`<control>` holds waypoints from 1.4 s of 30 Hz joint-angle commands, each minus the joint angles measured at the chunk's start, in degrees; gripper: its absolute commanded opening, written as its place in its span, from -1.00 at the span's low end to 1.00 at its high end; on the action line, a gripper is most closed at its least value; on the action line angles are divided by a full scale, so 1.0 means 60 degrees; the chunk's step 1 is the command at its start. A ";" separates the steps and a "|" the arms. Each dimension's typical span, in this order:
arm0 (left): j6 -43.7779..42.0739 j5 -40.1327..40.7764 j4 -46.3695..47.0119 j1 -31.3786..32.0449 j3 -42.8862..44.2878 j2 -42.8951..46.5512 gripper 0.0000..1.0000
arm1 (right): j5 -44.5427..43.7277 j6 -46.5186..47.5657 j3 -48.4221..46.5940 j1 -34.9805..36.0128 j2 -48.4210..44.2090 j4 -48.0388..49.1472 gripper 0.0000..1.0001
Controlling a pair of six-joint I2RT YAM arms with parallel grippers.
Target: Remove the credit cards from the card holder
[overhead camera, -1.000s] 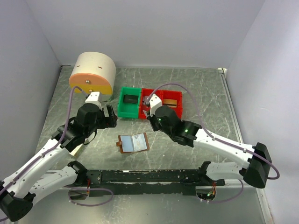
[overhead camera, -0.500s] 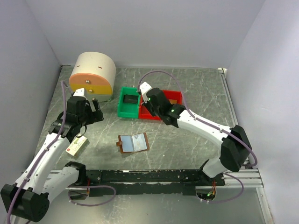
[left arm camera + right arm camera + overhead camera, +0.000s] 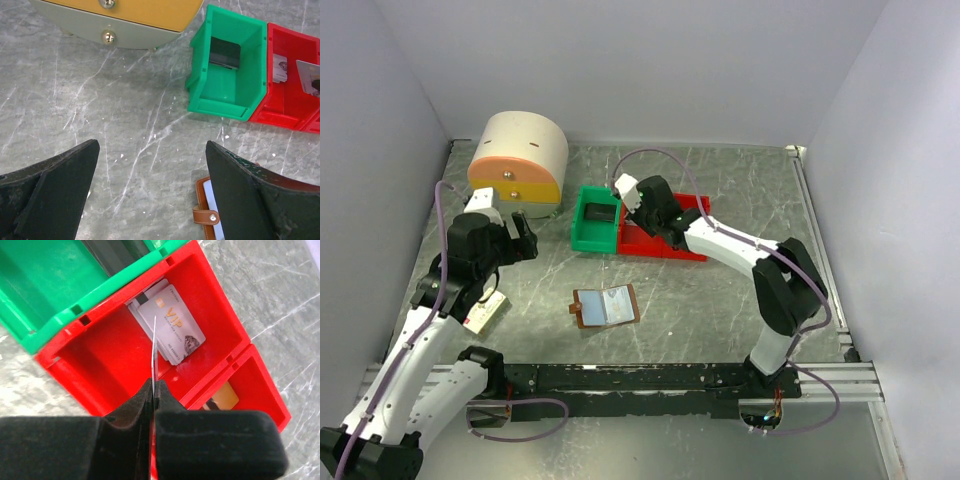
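I had swung the right gripper [image 3: 154, 389] further over the red bin [image 3: 97, 352], pinched tight on a card [image 3: 154, 347]; the left gripper [image 3: 151, 152] hung spread wide.

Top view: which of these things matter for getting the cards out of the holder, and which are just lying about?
Job: card holder, card pinched in right fingers, red bin with VIP card inside.
Lying about: green bin, drawer box, white-and-red box.
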State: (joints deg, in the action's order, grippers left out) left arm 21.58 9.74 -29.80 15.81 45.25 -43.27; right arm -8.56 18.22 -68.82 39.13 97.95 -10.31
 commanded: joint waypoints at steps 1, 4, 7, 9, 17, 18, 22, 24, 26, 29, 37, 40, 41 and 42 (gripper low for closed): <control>-0.0134 -0.0156 0.0349 -0.0057 -0.0005 -0.0061 1.00 | 0.0169 0.1560 -0.0410 -0.0206 0.0422 0.0800 -1.00; -0.0140 -0.0245 0.0326 -0.0057 0.0033 -0.0083 1.00 | 0.0348 0.2348 -0.0534 -0.0251 0.0756 0.1057 -1.00; -0.0140 -0.0231 0.0328 -0.0057 0.0024 -0.0008 0.99 | -0.0059 0.2810 -0.0868 -0.0287 0.1229 0.1005 -1.00; -0.0144 -0.0234 0.0359 -0.0057 0.0003 0.0075 1.00 | -0.0213 0.3082 -0.1005 -0.0329 0.1502 0.1136 -1.00; -0.0140 -0.0101 0.0354 -0.0057 -0.0028 0.0291 1.00 | -0.0681 0.3946 -0.2001 -0.0496 0.2597 0.0816 -1.00; -0.0140 -0.0100 0.0353 -0.0057 -0.0021 0.0304 1.00 | -0.0648 0.4007 -0.2019 -0.0541 0.2638 0.0816 -1.00; -0.0140 -0.0142 0.0366 -0.0057 -0.0041 0.0311 1.00 | -0.0487 0.4240 -0.2078 -0.0633 0.2802 0.0733 -1.00; -0.0140 -0.0197 0.0382 -0.0057 -0.0036 0.0291 1.00 | -0.0436 0.4296 -0.2151 -0.0642 0.2900 0.0694 -1.00; -0.0456 -0.0243 0.0368 -0.0057 -0.0027 0.0257 1.00 | -0.0445 0.4376 -0.2114 -0.0648 0.2908 0.0836 -1.00; -0.0506 -0.0296 0.0340 -0.0057 0.0000 0.0205 1.00 | -0.0390 0.4349 -0.2091 -0.0646 0.3286 0.0949 -1.00; -0.0521 -0.0305 0.0353 -0.0057 -0.0013 0.0221 1.00 | -0.0539 0.4487 -0.1882 -0.0648 0.3552 0.1320 -0.94; -0.0522 -0.0265 0.0333 -0.0057 -0.0013 0.0200 1.00 | -0.0325 0.4450 -0.1795 -0.0675 0.3481 0.1257 -0.90; -0.0521 -0.0269 0.0325 -0.0057 -0.0004 0.0182 1.00 | -0.0269 0.4453 -0.1768 -0.0677 0.3436 0.1219 -0.89; -0.0528 -0.0282 0.0324 -0.0057 0.0003 0.0167 1.00 | -0.0214 0.4439 -0.1767 -0.0676 0.3423 0.1150 -0.87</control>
State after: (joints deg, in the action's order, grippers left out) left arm 19.42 9.04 -29.71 15.81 45.25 -42.28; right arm -10.94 44.42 -80.44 35.57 119.00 -3.49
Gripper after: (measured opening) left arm 0.997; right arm 0.050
